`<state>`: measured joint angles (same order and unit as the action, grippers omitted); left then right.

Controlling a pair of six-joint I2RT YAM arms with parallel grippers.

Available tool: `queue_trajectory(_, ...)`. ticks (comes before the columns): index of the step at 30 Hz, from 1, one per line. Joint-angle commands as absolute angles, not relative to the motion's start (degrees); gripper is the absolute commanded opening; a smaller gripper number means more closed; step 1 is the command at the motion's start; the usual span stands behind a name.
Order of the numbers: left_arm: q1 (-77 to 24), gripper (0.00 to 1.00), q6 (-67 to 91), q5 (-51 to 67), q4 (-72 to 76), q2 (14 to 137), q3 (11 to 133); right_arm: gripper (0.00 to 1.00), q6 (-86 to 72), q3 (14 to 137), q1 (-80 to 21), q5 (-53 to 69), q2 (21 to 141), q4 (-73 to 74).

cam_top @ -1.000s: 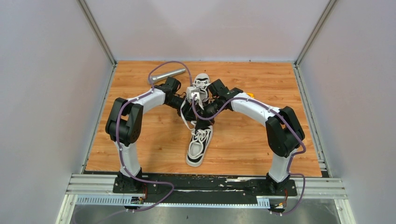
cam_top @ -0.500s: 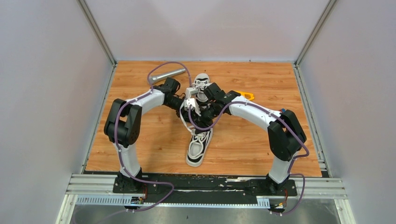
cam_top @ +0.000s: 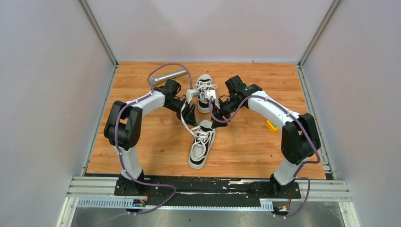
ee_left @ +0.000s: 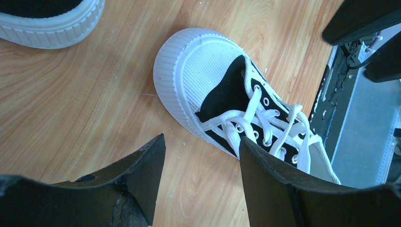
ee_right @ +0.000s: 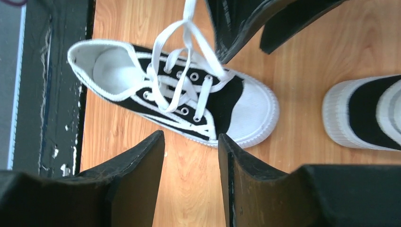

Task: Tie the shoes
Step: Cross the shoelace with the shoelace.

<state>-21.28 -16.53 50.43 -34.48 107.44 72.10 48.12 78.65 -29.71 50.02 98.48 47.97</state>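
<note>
near shoe: flat on surface, laces loose | far shoe: just beyond its toe | left jaws, right jaws: apart, empty, flanking that toe

You are looking at a silver metal cylinder lying on its side at the far left of the light-brown wood-grain tabletop. A small yellow object, too small to identify, is sitting near the right edge, well apart from it.
</note>
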Motion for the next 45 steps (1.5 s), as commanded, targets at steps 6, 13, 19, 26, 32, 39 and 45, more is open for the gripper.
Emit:
queue_trajectory(6,-21.10,0.65,-17.22,52.29,-37.24,105.92,73.84,0.40,63.92,73.38,-32.26,51.14,101.55,44.84)
queue_trajectory(13,-21.10,0.65,-17.45,52.47,-38.13,106.17,74.26,0.37,66.41,70.58,-34.46,50.57,101.73,39.86)
queue_trajectory(19,-21.09,0.64,-17.31,52.54,-38.29,106.24,74.29,0.34,64.96,69.36,-35.70,50.59,102.74,36.87)
queue_trajectory(26,-21.09,0.64,-17.31,52.74,-38.67,106.56,74.82,0.35,66.95,68.77,-36.03,50.78,102.74,36.67)
queue_trajectory(32,-21.12,0.64,-17.24,52.64,-38.67,106.95,75.04,0.40,68.29,68.38,-36.30,52.72,102.48,36.69)
queue_trajectory(39,-21.09,0.64,-17.38,52.74,-39.10,107.10,75.14,0.41,66.58,68.58,-36.37,55.46,102.50,36.86)
queue_trajectory(45,-21.09,0.63,-17.82,52.63,-39.63,107.13,75.28,0.30,63.97,69.78,-36.28,56.44,102.26,38.47)
